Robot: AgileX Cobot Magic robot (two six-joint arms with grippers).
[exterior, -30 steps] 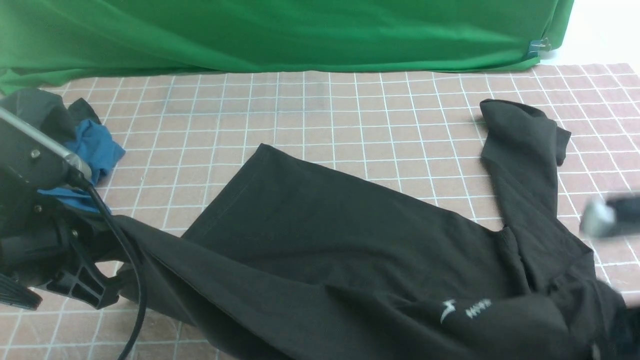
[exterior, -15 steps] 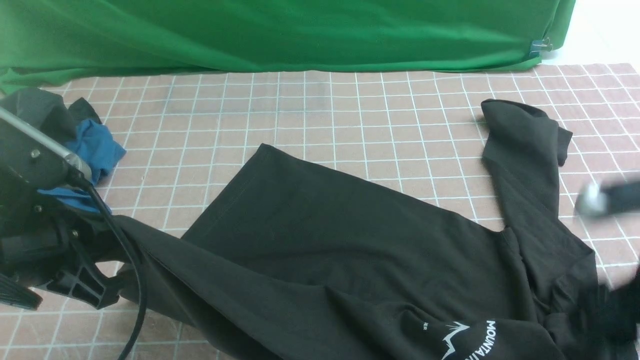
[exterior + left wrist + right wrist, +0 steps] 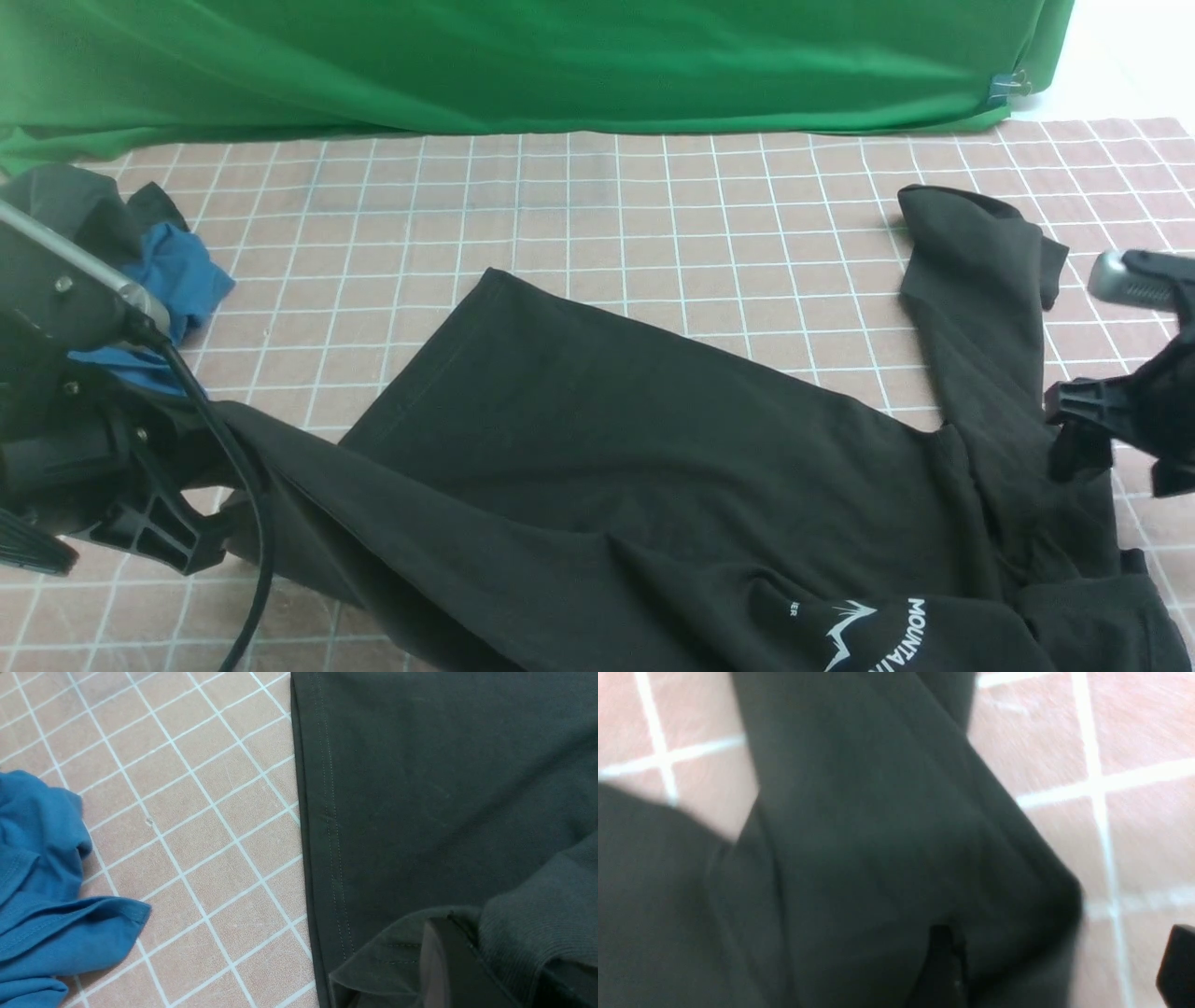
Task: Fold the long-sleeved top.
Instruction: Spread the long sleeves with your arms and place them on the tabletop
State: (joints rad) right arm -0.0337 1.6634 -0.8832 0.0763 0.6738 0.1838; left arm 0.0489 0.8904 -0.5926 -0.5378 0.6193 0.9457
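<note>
long-sleeved top (image 3: 653, 439), white print (image 3: 913, 635) reading "mountai", cropped

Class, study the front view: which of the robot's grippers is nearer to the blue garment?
Left. The left gripper, gripping the long-sleeved top, sits close beside the blue garment; the right gripper hangs open at the opposite side, by the top's sleeve.

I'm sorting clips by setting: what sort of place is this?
Probably a lab or studio bench for recording robot clothes-folding: a clipped-up green backdrop cloth, a gridded table cover, and clothes laid out, a black top and a blue garment.
</note>
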